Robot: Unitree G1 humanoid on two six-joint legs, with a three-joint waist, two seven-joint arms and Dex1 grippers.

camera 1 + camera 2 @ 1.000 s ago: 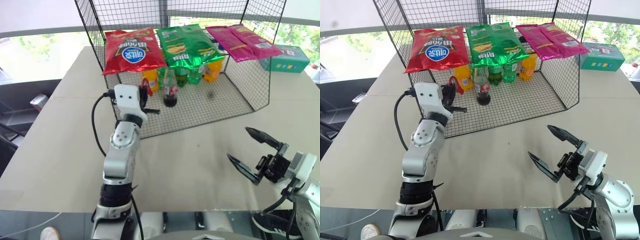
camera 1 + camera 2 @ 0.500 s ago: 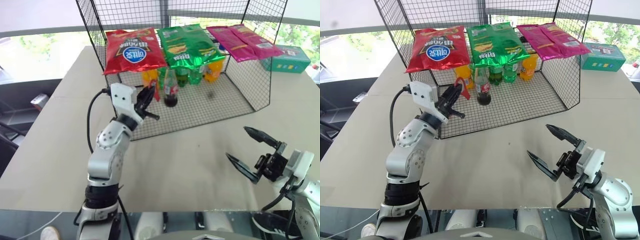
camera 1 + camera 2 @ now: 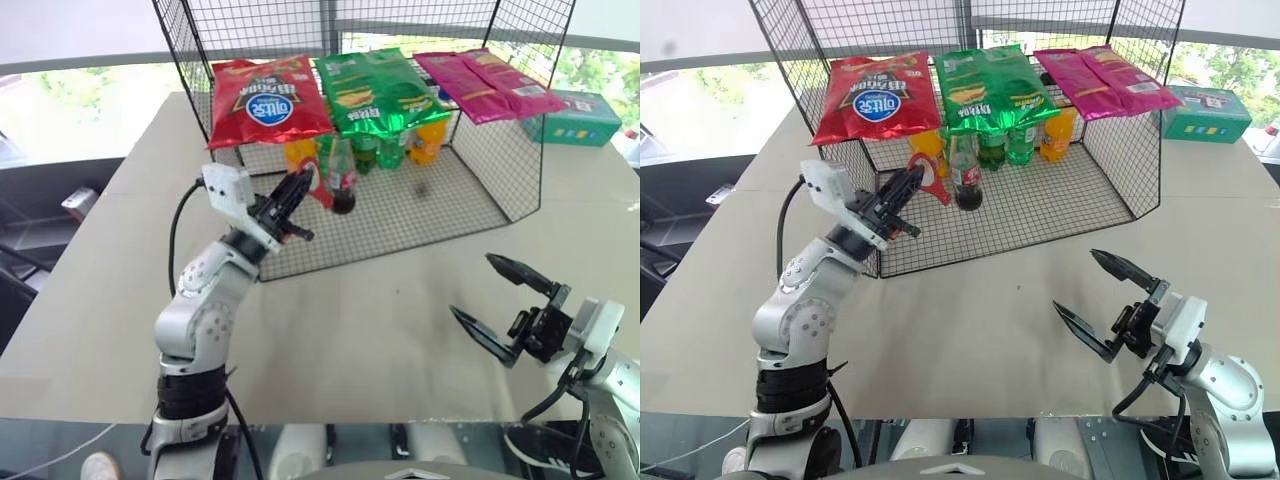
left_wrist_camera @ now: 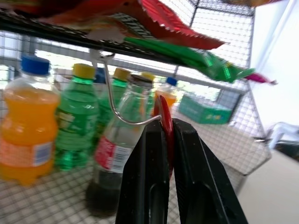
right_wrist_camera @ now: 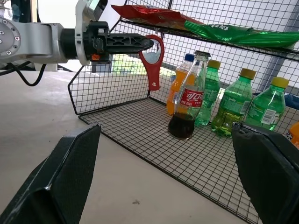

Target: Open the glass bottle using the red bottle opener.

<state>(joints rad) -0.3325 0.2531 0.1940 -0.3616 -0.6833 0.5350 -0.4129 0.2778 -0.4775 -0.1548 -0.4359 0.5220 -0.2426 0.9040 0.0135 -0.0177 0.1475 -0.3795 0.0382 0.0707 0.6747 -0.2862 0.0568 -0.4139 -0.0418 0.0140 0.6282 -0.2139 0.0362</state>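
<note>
The left tool (image 3: 912, 183) is clenched on the red bottle opener (image 5: 154, 59), holding it raised just beside the glass bottle (image 5: 188, 102). The bottle stands upright, capped, on the wire rack (image 3: 1040, 210) floor. The right tool (image 3: 1102, 305) is released, hovering over the table (image 3: 980, 320).

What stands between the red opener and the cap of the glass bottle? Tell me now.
Nothing visible does. The left gripper holds the red opener by its ring end, handle hanging down, just beside the glass bottle. Open air separates it from the cap. The chip bags lie on the wire shelf above.
</note>
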